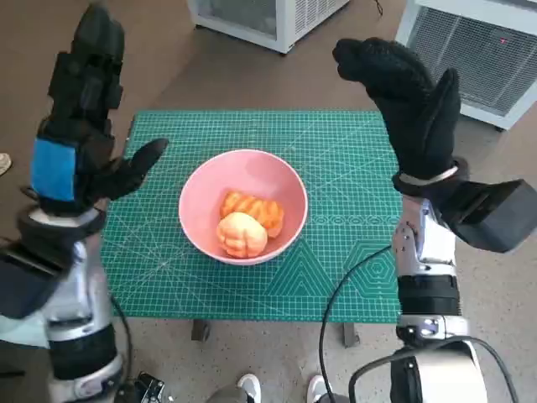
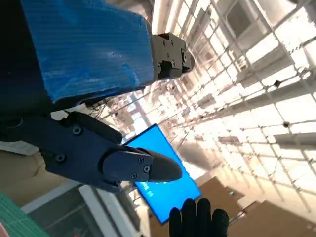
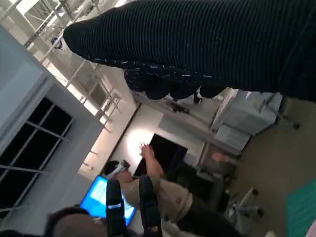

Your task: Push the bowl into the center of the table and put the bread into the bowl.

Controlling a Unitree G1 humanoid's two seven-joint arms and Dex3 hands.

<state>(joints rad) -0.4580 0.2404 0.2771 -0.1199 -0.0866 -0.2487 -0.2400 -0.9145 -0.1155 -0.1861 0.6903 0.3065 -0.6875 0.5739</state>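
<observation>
A pink bowl [image 1: 243, 204] sits near the middle of the green cutting mat [image 1: 336, 159] that covers the table. Inside it lie two pieces of bread [image 1: 250, 223], a pale round one in front and an orange ridged one behind. My left hand [image 1: 80, 117] is raised high over the table's left edge, fingers spread, holding nothing. My right hand [image 1: 411, 96] in the black glove is raised over the right side, also holding nothing. The left wrist view points up at the ceiling, the right one across the room, and both show only a sliver of the bowl and no bread.
White appliances [image 1: 268, 17] stand on the floor beyond the table, and another [image 1: 478, 50] at the back right. A person [image 3: 158, 192] with a raised arm shows in the right wrist view. Shoes [image 1: 281, 388] show by the table's near edge.
</observation>
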